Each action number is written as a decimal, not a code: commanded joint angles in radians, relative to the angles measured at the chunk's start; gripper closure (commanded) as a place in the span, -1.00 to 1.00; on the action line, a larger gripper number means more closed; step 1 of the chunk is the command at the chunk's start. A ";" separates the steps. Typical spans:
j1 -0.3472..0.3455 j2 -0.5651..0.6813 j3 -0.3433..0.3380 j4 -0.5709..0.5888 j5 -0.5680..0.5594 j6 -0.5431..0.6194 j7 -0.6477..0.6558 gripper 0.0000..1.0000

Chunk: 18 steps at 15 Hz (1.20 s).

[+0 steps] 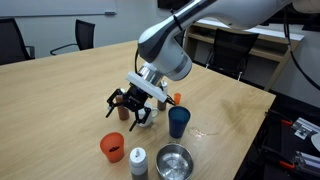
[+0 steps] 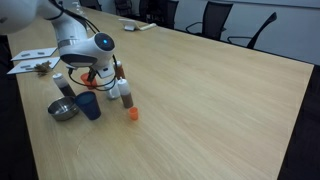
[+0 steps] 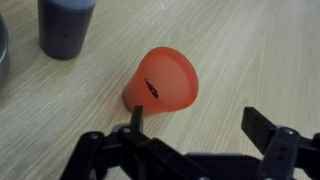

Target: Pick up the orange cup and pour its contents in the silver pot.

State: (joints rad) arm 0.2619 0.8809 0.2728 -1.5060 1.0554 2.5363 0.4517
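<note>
Wrist view, left to right: the pot (image 3: 3,50) rim just shows at the edge. Next comes a dark shaker (image 3: 68,25), then the orange cup (image 3: 160,85) on the worktop (image 3: 260,50), ahead of the hand (image 3: 192,118). The hand is spread wide and holds nothing. The cup sits nearer the finger at the picture's left than the middle of the gap.

In an exterior view the orange cup (image 1: 112,148) stands apart from the hand (image 1: 130,105), with a shaker (image 1: 138,160) between cup and pot (image 1: 174,160).

The step in hand looks like the approach for the grasp. To do it well, shift the hand sideways until the cup is centred, then lower it so the fingers straddle the wall about halfway up. Close gently, since light plastic may squash or slip out. Keep the cup level on the lift and carry it over the shaker, not through it.
</note>
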 commanded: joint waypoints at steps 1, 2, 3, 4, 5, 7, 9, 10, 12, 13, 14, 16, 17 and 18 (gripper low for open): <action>-0.004 -0.007 0.018 -0.031 0.152 0.065 0.047 -1.00; -0.006 -0.006 0.024 -0.034 0.204 0.073 0.048 -1.00; -0.006 -0.003 0.029 -0.035 0.258 0.078 0.050 -1.00; -0.005 0.000 0.033 -0.033 0.308 0.082 0.046 -1.00; -0.003 0.006 0.037 -0.027 0.355 0.080 0.041 -1.00; 0.006 0.016 0.038 -0.021 0.431 0.069 0.039 -1.00; 0.018 0.021 0.036 -0.025 0.493 0.065 0.037 -1.00; 0.023 0.023 0.035 -0.027 0.521 0.063 0.034 -1.00; 0.034 0.022 0.033 -0.036 0.565 0.059 0.030 -1.00; 0.039 0.021 0.031 -0.040 0.584 0.058 0.030 -1.00; 0.043 0.020 0.030 -0.043 0.601 0.058 0.028 -1.00; 0.048 0.018 0.027 -0.048 0.625 0.057 0.026 -1.00; 0.049 0.015 0.026 -0.052 0.642 0.061 0.019 -1.00; 0.050 0.010 0.023 -0.057 0.651 0.065 0.017 -1.00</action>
State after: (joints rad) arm 0.3080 0.9100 0.3042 -1.5437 1.6544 2.5930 0.4849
